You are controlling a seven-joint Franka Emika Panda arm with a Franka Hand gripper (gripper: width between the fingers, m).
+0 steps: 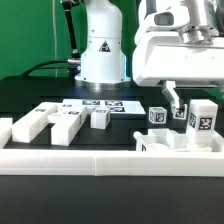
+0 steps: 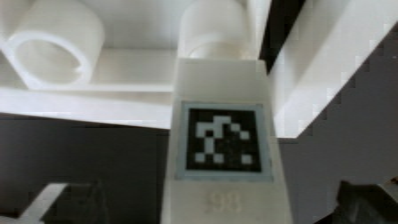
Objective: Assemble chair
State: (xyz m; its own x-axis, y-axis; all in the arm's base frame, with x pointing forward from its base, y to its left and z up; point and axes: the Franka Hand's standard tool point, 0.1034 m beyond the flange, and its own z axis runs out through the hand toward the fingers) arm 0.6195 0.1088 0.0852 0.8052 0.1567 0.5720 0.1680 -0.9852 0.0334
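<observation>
White plastic chair parts (image 1: pixel 65 125) are lying spread over the black bench (image 1: pixel 30 95). Toward the exterior view's left, several loose blocky pieces are resting side by side, with the marker board (image 1: pixel 100 103) lying flat just behind them. Toward the exterior view's right, the arm is hanging its fingers (image 1: pixel 173 98) over a cluster of upright tagged blocks (image 1: pixel 203 117), which are standing by a white slab (image 1: pixel 165 146). A long low rail (image 1: pixel 100 160) is running along the front.

What could go wrong, as I am judging it, is a tipped part. If the arm is lifting away off-line, a finger could be catching an upright block and toppling it or knocking it out of its seat. If the fingers are closing off-centre instead, one pad would be arriving first and twisting the piece.

In the wrist view the fingers (image 2: pixel 50 203) are standing spread wide, pinching nothing. A tagged post (image 2: pixel 222 140) is sitting between them, roughly centred, with dark gaps showing on both sides, so neither finger is touching it. Its far end is reaching toward other white parts, one of them rounded.
</observation>
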